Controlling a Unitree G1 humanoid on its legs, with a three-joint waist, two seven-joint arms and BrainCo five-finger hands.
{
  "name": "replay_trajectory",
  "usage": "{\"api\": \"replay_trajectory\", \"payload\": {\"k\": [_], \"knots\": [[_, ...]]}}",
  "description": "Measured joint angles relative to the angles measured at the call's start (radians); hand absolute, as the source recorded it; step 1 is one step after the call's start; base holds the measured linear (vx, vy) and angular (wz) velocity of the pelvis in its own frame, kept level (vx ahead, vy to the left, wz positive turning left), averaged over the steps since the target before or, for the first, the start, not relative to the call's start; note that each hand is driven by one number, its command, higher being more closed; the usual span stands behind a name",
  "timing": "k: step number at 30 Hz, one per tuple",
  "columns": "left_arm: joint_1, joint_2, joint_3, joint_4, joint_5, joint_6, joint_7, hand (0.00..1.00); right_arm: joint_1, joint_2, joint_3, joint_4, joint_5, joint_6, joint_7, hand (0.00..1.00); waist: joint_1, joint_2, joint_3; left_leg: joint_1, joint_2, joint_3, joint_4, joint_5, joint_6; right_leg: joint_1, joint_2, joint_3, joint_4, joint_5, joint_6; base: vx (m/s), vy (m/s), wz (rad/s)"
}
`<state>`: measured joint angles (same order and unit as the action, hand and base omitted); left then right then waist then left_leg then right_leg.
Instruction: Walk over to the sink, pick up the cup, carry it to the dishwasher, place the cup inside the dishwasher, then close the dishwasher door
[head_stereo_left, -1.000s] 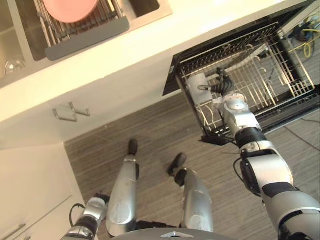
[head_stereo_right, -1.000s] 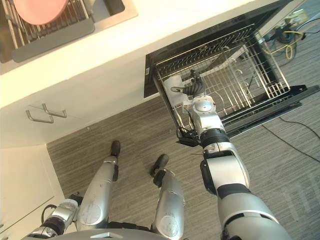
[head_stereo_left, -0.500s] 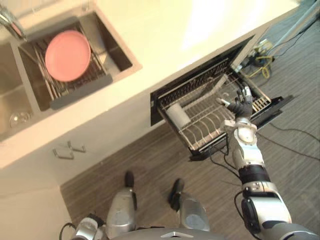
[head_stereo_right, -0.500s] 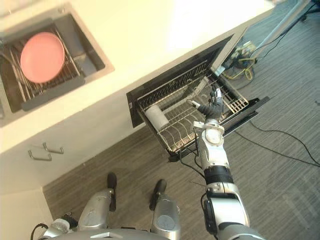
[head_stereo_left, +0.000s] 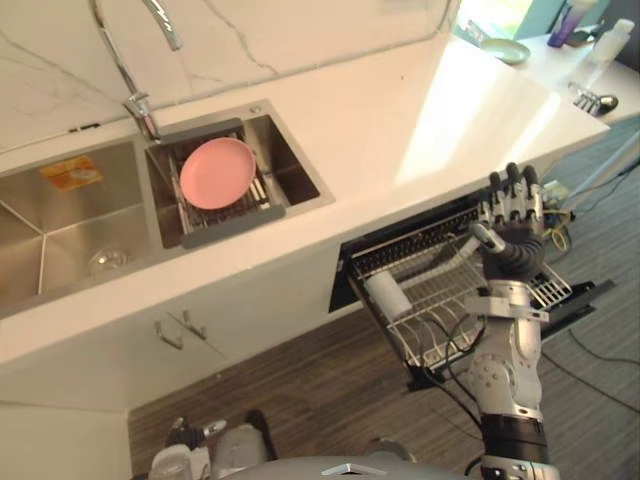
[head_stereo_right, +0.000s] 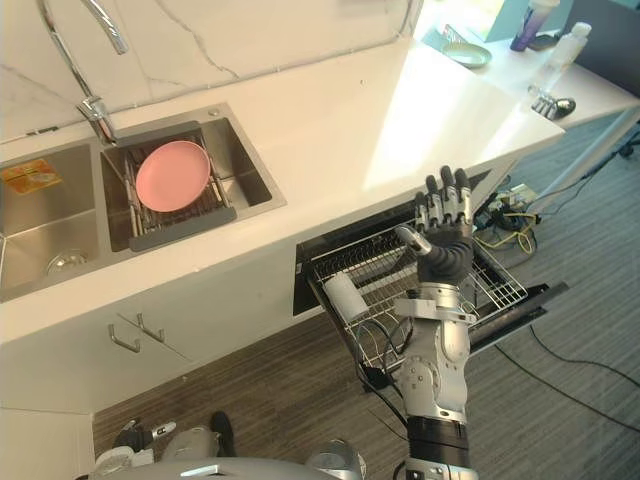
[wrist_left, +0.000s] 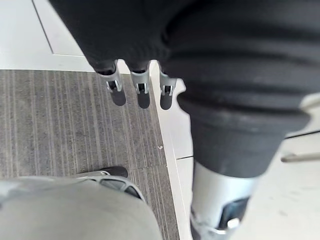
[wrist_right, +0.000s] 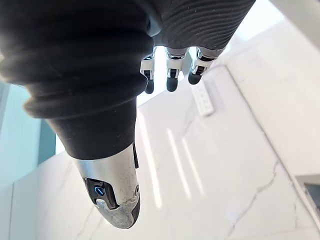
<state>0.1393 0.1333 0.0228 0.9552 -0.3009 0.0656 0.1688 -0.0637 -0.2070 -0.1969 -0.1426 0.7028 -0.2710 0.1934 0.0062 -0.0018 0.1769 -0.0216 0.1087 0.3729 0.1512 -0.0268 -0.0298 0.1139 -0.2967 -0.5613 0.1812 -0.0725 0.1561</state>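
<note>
The cup lies on its side at the left end of the dishwasher rack, free of both hands. The right hand is raised over the rack, fingers straight, empty; the left hand hangs open. The cup looks light, rigid and smooth, apt to roll: grasp it round the wall.

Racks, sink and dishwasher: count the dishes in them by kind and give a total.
Plates: 1, the round pink plate in the sink's grey drying rack.
Cups: 1, the white cylindrical cup lying in the dishwasher's wire rack.
Total: 2.
</note>
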Motion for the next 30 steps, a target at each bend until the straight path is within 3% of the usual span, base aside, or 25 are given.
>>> {"api": "replay_trajectory", "payload": {"k": [4,6,8,9,10,11,12,13,15,16,17,18,19,21,22,23,30], "knots": [[0.01,0.016,0.016,0.001,-0.052,0.066,0.008,0.0,0.002,0.003,0.023,0.001,0.048,0.027,0.003,0.0,0.001,-0.036,-0.013,0.005,-0.052,0.006,-0.014,-0.034,0.017,0.008,-0.055,0.001,0.012,-0.011,0.024,0.04,0.117,0.05],[0.011,0.029,0.034,0.007,-0.05,0.087,0.024,0.0,0.008,0.007,0.028,0.001,0.049,0.037,0.0,0.0,0.0,-0.068,-0.021,-0.002,-0.084,0.003,-0.006,-0.051,0.03,-0.003,-0.096,-0.019,0.034,-0.03,0.005,0.06,0.127,0.17],[0.009,0.029,0.051,0.013,-0.047,0.11,0.022,0.0,0.016,0.006,0.028,0.002,0.047,0.044,-0.009,0.0,-0.01,-0.075,-0.026,-0.018,-0.095,-0.022,0.03,-0.084,0.048,-0.026,-0.129,-0.02,0.136,-0.04,-0.087,0.11,0.162,0.41],[0.012,0.03,0.043,0.02,-0.035,0.127,0.022,0.0,0.036,0.005,0.029,0.003,0.045,0.056,-0.023,0.0,-0.019,-0.067,-0.031,-0.019,-0.101,-0.048,0.036,-0.095,0.06,-0.093,-0.149,0.066,0.288,0.011,-0.23,0.1,0.19,0.75],[0.013,0.039,0.024,0.022,-0.02,0.139,0.02,0.0,0.06,0.005,0.028,0.002,0.045,0.058,-0.029,0.0,-0.033,-0.068,-0.03,-0.012,-0.103,-0.09,0.037,-0.102,0.074,-0.17,-0.142,0.201,0.424,0.117,-0.288,0.11,0.227,0.88],[0.009,0.048,0.011,0.025,-0.009,0.147,0.019,0.0,0.071,0.008,0.028,0.002,0.044,0.061,-0.03,0.0,-0.04,-0.062,-0.034,-0.003,-0.102,-0.118,0.04,-0.107,0.081,-0.205,-0.123,0.26,0.473,0.102,-0.234,0.19,0.17,1.0],[-0.002,0.061,0.003,0.032,0.008,0.168,0.02,0.0,0.086,0.012,0.029,0.0,0.04,0.074,-0.031,0.0,-0.051,-0.069,-0.027,0.0,-0.096,-0.171,0.034,-0.11,0.094,-0.245,-0.054,0.337,0.511,-0.016,-0.145,0.2,0.095,1.04],[-0.009,0.075,0.004,0.048,0.029,0.181,0.019,0.0,0.093,0.011,0.026,-0.005,0.036,0.081,-0.034,0.0,-0.062,-0.092,-0.028,0.012,-0.103,-0.211,0.014,-0.1,0.105,-0.268,0.018,0.385,0.487,-0.085,-0.136,0.21,0.068,1.03],[-0.022,0.086,0.004,0.057,0.063,0.202,-0.007,0.0,0.109,0.01,0.007,-0.048,0.037,0.086,-0.05,0.0,-0.071,-0.101,-0.028,0.031,-0.118,-0.261,-0.003,-0.094,0.099,-0.302,0.122,0.45,0.397,-0.122,-0.117,0.2,0.05,0.93],[-0.021,0.088,0.003,0.06,0.072,0.206,-0.017,0.0,0.118,0.01,-0.004,-0.068,0.037,0.089,-0.051,0.0,-0.076,-0.1,-0.028,0.035,-0.127,-0.27,-0.005,-0.092,0.097,-0.31,0.142,0.47,0.37,-0.124,-0.111,0.23,0.044,1.05],[-0.023,0.087,-0.008,0.066,0.101,0.204,-0.041,0.0,0.137,0.01,-0.022,-0.096,0.038,0.092,-0.051,0.0,-0.085,-0.102,-0.029,0.048,-0.15,-0.273,-0.018,-0.092,0.097,-0.322,0.161,0.49,0.317,-0.099,-0.113,0.2,0.029,1.17],[-0.021,0.093,-0.028,0.068,0.133,0.197,-0.056,0.0,0.15,0.01,-0.035,-0.105,0.039,0.092,-0.051,0.0,-0.095,-0.112,-0.035,0.071,-0.179,-0.275,-0.026,-0.092,0.097,-0.317,0.163,0.49,0.248,-0.002,-0.115,0.24,0.003,1.14],[-0.02,0.096,-0.028,0.069,0.152,0.194,-0.065,0.0,0.154,0.008,-0.042,-0.105,0.039,0.093,-0.051,0.0,-0.097,-0.118,-0.04,0.079,-0.198,-0.275,-0.028,-0.092,0.097,-0.319,0.165,0.483,0.207,0.028,-0.114,0.32,-0.014,0.69],[-0.014,0.075,-0.026,0.052,0.191,0.181,-0.076,0.0,0.131,0.003,-0.05,-0.104,0.04,0.098,-0.051,0.0,-0.073,-0.078,-0.051,0.067,-0.187,-0.279,-0.015,-0.099,0.086,-0.267,0.182,0.493,0.087,0.046,-0.108,0.33,0.012,-0.01],[-0.01,0.071,-0.025,0.046,0.196,0.178,-0.08,0.0,0.121,0.003,-0.049,-0.104,0.04,0.102,-0.051,0.0,-0.072,-0.07,-0.048,0.067,-0.186,-0.278,-0.015,-0.102,0.082,-0.249,0.181,0.495,0.05,0.051,-0.105,0.15,0.022,-0.15],[-0.021,0.045,-0.033,0.036,0.266,0.167,-0.108,0.0,0.159,0.001,-0.063,-0.104,0.036,0.076,-0.07,0.0,-0.092,-0.039,-0.045,0.078,-0.137,-0.241,-0.032,-0.134,0.068,-0.189,0.236,0.507,-0.097,0.12,-0.097,0.05,0.006,-0.09],[-0.02,0.045,-0.025,0.035,0.266,0.174,-0.106,0.0,0.159,0.001,-0.062,-0.104,0.035,0.076,-0.07,0.0,-0.086,-0.039,-0.045,0.073,-0.138,-0.256,-0.029,-0.134,0.068,-0.186,0.233,0.49,-0.098,0.119,-0.096,0.0,0.0,0.06]]}}
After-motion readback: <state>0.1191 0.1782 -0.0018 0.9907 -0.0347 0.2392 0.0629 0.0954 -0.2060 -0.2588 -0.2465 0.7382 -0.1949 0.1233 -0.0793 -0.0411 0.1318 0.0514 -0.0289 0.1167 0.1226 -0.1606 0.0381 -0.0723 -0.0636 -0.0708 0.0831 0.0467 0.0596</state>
